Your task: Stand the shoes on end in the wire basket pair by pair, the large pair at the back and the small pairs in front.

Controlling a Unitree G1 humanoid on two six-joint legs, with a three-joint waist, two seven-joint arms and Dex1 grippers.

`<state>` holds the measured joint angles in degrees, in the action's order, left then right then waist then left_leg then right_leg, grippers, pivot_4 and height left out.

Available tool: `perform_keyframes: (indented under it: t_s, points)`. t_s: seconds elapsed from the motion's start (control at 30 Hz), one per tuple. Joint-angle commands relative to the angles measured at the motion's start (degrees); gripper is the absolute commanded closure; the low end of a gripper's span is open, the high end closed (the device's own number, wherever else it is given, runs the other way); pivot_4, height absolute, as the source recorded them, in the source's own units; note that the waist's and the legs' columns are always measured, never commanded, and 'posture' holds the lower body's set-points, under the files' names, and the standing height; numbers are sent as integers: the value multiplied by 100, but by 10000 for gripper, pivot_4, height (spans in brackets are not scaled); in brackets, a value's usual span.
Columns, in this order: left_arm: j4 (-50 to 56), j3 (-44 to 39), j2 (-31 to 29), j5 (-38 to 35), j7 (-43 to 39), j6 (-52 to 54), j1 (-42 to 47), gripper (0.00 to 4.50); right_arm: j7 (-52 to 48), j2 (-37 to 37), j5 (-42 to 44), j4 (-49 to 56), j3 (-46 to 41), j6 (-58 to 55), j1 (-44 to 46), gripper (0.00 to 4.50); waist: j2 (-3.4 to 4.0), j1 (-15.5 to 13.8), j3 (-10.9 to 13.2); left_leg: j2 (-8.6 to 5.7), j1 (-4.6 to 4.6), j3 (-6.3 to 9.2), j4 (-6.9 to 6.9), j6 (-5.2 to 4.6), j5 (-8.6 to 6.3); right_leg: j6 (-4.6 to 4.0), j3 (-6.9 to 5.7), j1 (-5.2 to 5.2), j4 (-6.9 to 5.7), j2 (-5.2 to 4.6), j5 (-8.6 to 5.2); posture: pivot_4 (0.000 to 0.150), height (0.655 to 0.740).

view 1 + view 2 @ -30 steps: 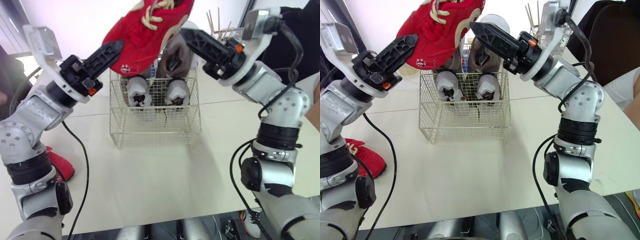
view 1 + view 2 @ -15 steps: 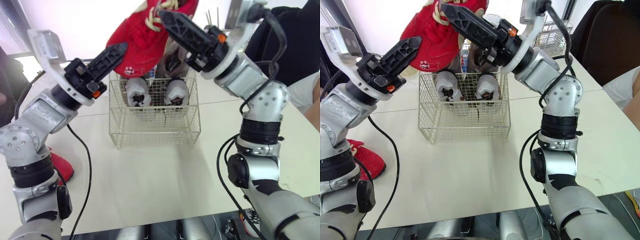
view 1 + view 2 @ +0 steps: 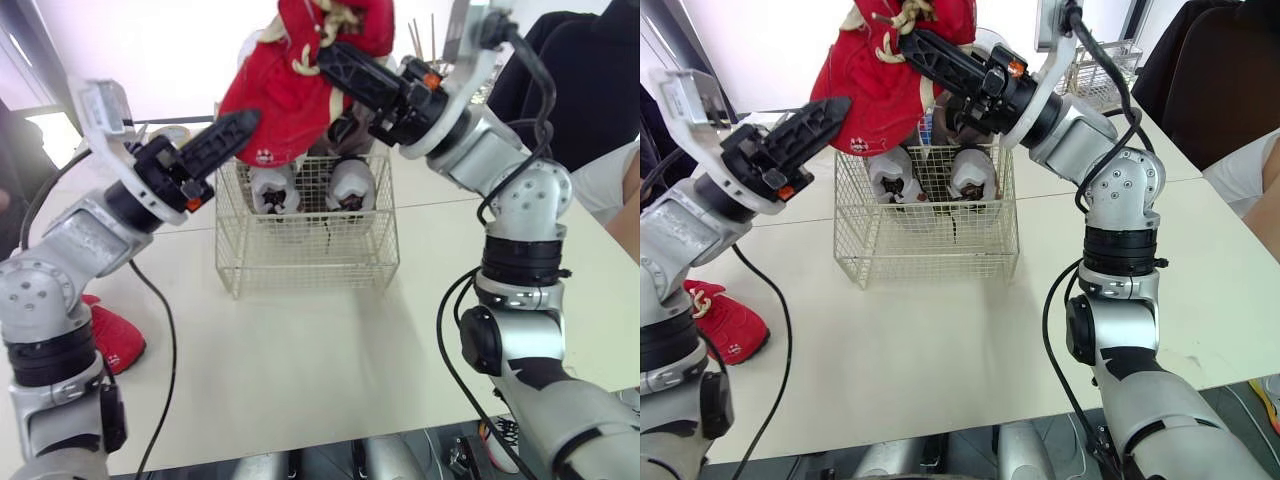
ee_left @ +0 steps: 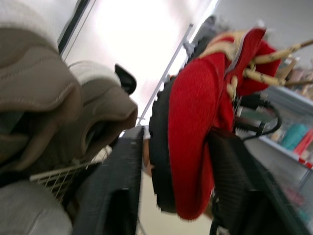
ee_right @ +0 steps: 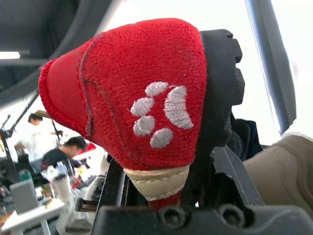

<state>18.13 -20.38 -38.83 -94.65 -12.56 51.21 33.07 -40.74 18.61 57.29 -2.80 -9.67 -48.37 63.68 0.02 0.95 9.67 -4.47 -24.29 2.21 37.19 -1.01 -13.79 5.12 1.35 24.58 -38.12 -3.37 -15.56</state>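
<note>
Our right gripper (image 3: 335, 62) has swung over and now squeezes the red shoe (image 3: 285, 90), tipped up above the wire basket (image 3: 300, 255). Our left gripper (image 3: 240, 125) touches the shoe's low end, but we cannot tell its grip.

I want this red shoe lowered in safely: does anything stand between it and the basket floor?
Yes. The red shoe, held by the right gripper, hangs over the back of the wire basket, where brown shoes and two grey shoes stand beneath it. The front strip looks free.
</note>
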Motion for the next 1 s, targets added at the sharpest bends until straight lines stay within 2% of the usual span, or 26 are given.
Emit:
perform_keyframes:
  t_s: [0.03,0.07,0.2,0.33,0.47,0.67,1.0]
  points:
    - [233,-61,-527,301,-457,208,-201,4515,-584,463,-323,165,175,157,271,38731,0,-1,0,0,0,0,0,0,0,0,0,-1,1,0,0,1500,7400]
    - [255,-112,-826,567,-723,288,-377,640,-927,741,-534,144,347,226,288,38731,0,-5,0,0,0,0,-1,-2,-1,0,0,-1,2,0,0,1500,7400]
    - [178,-412,-1707,1285,-1528,362,-922,640,-2409,1707,-1540,-5,1110,976,268,38731,3,-11,2,0,1,-3,-6,-6,-4,-2,0,-2,8,-1,-1,1500,7400]
    - [92,-652,-2068,1877,-1984,212,-1249,640,-3412,2152,-2335,-192,1618,1835,181,38731,3,-7,2,1,2,-3,-8,-7,-5,-3,0,-3,12,-2,-2,1500,7400]
    - [50,-811,-2081,2287,-2080,74,-1390,640,-3934,2252,-3133,-474,2037,2760,58,38731,2,-7,2,3,2,-3,-11,-5,-6,-3,1,-1,13,-3,-2,1500,7400]
    - [150,-931,-1948,2492,-2066,25,-1463,640,-4058,2144,-4148,-964,2449,3926,-170,38731,1,-16,4,3,0,-4,-12,-4,-7,-3,1,0,16,-7,-2,1500,7400]
    - [185,-896,-1805,2612,-2064,42,-1372,640,-4160,2021,-4610,-1148,2596,4317,-601,38731,1,-27,4,3,2,-3,-11,-2,-6,-4,1,-3,15,-7,-1,1500,7400]
